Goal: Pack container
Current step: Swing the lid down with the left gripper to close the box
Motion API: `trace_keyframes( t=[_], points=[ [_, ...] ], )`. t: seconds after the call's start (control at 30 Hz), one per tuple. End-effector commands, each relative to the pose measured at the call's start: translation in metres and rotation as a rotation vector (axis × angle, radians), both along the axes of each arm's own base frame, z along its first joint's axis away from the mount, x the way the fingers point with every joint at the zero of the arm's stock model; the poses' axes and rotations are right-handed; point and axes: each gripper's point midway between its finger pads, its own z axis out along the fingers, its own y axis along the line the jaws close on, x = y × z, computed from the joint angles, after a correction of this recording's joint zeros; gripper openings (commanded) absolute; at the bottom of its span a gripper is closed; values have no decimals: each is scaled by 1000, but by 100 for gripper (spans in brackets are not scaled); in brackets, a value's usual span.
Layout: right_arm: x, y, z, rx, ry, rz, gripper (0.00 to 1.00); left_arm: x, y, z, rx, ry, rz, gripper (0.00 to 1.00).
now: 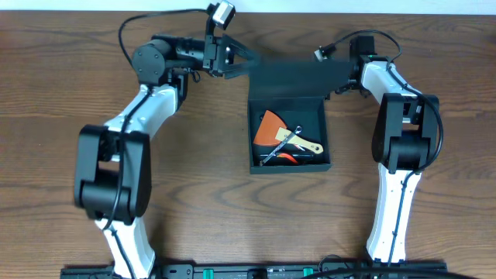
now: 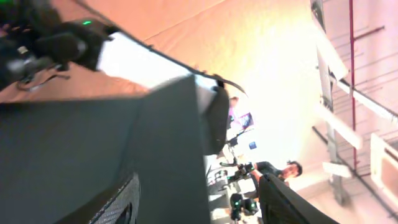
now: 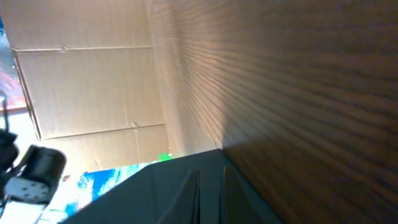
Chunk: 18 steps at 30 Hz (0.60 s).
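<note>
The container is a dark teal-black square box at the table's middle. Its hinged lid stands open at the far side. Inside lie an orange scraper, a wooden-handled tool and metal hand tools. My left gripper is at the lid's left edge. In the left wrist view its jaws are spread, with the lid against one finger. My right gripper is at the lid's right edge. In the right wrist view its fingers are close together on the lid.
Brown wooden table all around the box. Both arms reach in from the near edge, one on each side of the container. A black rail runs along the front edge.
</note>
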Motion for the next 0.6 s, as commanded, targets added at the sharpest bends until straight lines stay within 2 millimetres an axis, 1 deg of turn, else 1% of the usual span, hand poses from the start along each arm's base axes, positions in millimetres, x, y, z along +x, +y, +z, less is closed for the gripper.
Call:
trace_keyframes(
  t=[0.0,0.13,0.17,0.2,0.23,0.3,0.33,0.4,0.47,0.57],
  points=[
    [3,-3,18,27,-49,4,2,-16,2,29,-13,-79,-5,60],
    [2,-3,18,28,-48,4,1,-26,4,44,-21,-119,-4,60],
    [3,-3,18,28,-48,4,1,-26,4,45,-21,-122,-4,65],
    [2,-3,18,28,-50,5,1,-26,4,45,-21,-122,-4,76],
    [3,-3,18,27,-63,9,1,-26,4,45,-21,-122,-4,84],
    [3,-3,18,18,-108,21,2,-26,4,42,-26,-150,-2,88],
    [3,-4,17,6,-119,22,2,-25,5,40,-26,-153,1,98],
    [6,-7,9,-50,-124,12,3,-22,8,36,-23,-146,10,99],
    [8,-10,5,-103,-141,4,3,-19,14,31,-22,-149,26,99],
    [13,-15,9,-170,-200,3,4,-13,23,27,-20,-152,53,99]
  ],
)
